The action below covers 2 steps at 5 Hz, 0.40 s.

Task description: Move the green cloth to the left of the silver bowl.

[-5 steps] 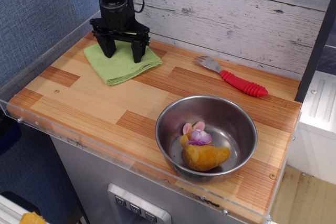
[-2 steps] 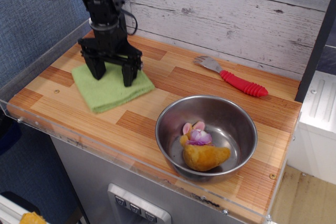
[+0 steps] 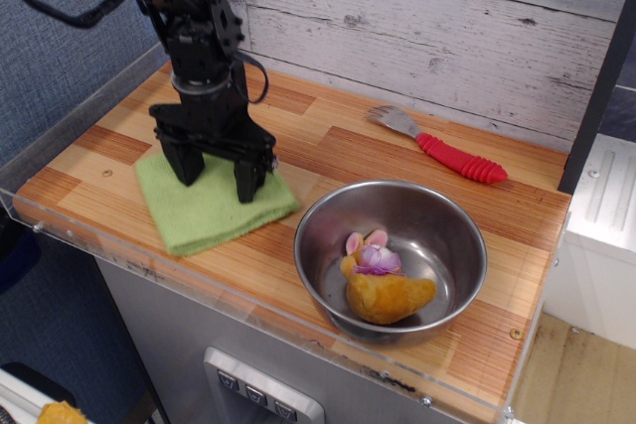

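The silver bowl (image 3: 391, 257) sits in the lower centre-right of the frame on the wooden table (image 3: 477, 225), upright, near the table's front edge. Inside it lies a yellow-brown plush toy (image 3: 386, 295) with small pink and purple parts at its upper end (image 3: 370, 251), resting against the bottom toward the bowl's front wall.

The black arm comes down from the upper left corner of the frame, its wrist nearly vertical. The end effector (image 3: 212, 168) points straight down with its two fingers spread wide apart, one fingertip (image 3: 189, 168) toward the left and the other (image 3: 247, 184) toward the right, both pressed onto or just above the green cloth (image 3: 213, 204); whether they actually touch it cannot be told. Nothing is pinched between them.

The green cloth lies flat on the table at centre-left, just to the left of the bowl, its right corner near the bowl's rim but apart from it.

A fork with a red handle (image 3: 444, 150) lies at upper right, near the plank wall.
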Each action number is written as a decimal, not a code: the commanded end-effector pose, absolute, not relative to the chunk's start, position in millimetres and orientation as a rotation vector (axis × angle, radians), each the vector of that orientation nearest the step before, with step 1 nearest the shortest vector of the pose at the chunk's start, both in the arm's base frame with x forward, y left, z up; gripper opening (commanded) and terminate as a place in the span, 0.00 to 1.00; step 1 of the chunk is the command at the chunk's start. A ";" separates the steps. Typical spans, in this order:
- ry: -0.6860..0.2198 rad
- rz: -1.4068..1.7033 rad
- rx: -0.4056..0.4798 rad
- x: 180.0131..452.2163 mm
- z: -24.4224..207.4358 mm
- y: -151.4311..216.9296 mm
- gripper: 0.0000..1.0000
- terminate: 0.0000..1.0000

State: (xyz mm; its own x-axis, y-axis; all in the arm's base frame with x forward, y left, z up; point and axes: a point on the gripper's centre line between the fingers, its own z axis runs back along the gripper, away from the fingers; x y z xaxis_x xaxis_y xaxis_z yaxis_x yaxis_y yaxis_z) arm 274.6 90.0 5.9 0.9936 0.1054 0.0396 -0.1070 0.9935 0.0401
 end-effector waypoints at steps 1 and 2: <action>-0.004 0.029 0.079 242.1 5.4 76.1 1.00 0.00; -0.017 0.020 0.073 241.8 9.6 74.2 1.00 0.00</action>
State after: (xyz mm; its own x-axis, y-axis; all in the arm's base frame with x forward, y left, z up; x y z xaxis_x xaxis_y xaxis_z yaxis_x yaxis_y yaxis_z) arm 245.7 73.7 6.5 0.9990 0.0396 0.0206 -0.0409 0.9969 0.0678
